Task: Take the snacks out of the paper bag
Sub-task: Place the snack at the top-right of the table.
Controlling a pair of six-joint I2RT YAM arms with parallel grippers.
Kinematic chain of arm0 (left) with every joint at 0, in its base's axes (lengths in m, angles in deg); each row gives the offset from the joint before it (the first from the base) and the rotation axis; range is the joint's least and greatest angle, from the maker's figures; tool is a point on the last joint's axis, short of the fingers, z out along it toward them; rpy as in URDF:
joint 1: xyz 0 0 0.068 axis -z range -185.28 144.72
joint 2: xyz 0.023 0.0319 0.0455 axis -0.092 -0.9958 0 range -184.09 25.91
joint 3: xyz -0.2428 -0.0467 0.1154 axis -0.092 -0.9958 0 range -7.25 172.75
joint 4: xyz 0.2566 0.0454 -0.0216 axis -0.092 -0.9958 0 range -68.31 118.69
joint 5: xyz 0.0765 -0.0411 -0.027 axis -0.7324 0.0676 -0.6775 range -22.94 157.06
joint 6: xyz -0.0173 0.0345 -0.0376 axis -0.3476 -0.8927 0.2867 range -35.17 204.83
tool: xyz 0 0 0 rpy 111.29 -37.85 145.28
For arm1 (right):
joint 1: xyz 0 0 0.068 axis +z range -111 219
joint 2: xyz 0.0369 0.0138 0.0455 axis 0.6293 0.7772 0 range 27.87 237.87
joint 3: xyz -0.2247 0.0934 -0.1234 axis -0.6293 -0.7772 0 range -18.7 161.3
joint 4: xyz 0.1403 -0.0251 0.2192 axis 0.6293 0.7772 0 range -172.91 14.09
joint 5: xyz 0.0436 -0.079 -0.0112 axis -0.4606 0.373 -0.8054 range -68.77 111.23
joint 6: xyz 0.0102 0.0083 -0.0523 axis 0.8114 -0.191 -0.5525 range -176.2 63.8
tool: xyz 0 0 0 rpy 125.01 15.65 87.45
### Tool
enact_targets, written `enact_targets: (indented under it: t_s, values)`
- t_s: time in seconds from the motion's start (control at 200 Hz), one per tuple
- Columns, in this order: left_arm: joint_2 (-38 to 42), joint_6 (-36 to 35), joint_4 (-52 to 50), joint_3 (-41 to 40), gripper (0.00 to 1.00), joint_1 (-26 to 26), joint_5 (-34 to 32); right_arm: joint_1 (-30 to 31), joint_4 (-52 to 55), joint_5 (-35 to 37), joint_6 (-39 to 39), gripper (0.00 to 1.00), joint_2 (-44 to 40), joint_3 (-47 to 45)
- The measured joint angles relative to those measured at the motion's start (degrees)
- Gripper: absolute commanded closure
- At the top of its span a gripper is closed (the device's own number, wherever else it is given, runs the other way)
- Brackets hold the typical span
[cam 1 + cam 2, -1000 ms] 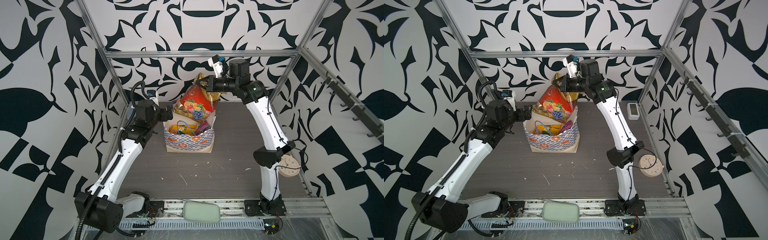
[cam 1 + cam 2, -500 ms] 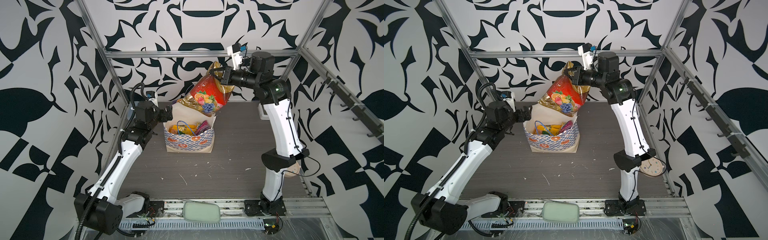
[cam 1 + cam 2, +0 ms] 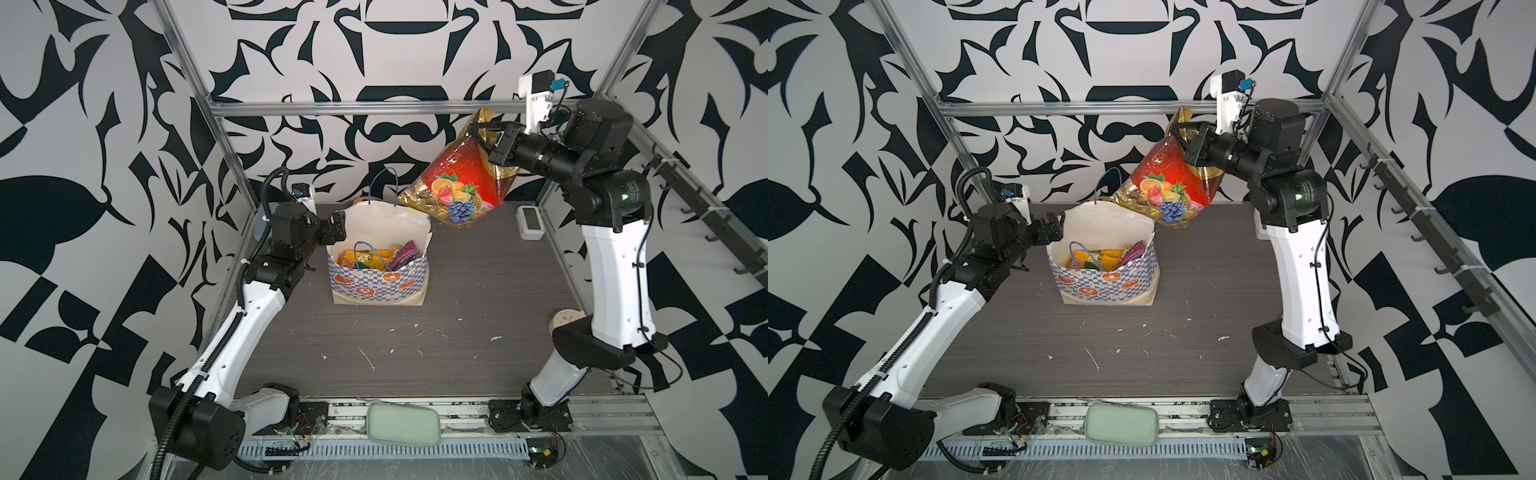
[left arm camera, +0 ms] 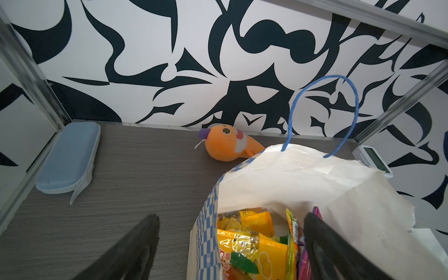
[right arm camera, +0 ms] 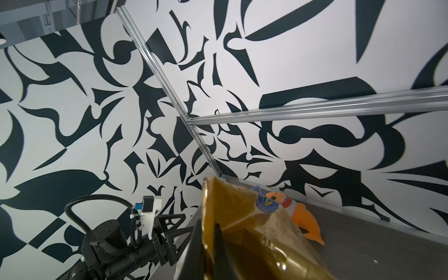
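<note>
Jaws of the right gripper (image 3: 482, 135) are pinched together on the crimped gold top seam of the fruit-print bag (image 3: 457, 183). It is glossy red-gold film and hangs tilted in the air by the far right corner of the paper bag (image 3: 380, 286); whether its low corner touches the rim cannot be told. The paper bag is matte cream with a creased rim and blue-white check band, and stands upright on the table (image 3: 457, 340). Inside are crinkled yellow packets (image 4: 252, 252) and 1 purple packet (image 3: 405, 251), their lower parts hidden. The left gripper (image 3: 337, 226) has jaws wide apart, straddling the bag's left wall and holding nothing. The table is dark grey wood grain with white scuffs. The walls (image 3: 374, 54) carry black-white swirl print on an aluminium frame (image 3: 332, 107). An orange plush toy (image 4: 225, 143) lies behind the bag, largely screened in both top views.
</note>
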Motion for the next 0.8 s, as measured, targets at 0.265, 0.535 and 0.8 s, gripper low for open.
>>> enact_targets:
  t_s: [0.265, 0.535, 0.8]
  values:
    - [-0.13, 0.59, 0.33, 0.00, 0.05, 0.00, 0.09, -2.99, -5.46, 9.97, 0.02, 1.00, -11.63, -26.97]
    - [-1.97, 1.25, 1.05, -0.79, 0.05, 0.00, 0.61, -8.17, -13.40, 14.64, 1.81, 1.00, -19.56, -50.45]
    - [-3.93, 1.84, 1.70, -2.38, 0.05, 0.00, 1.36, -9.53, -22.14, 17.35, 5.25, 1.00, -17.51, -64.30]
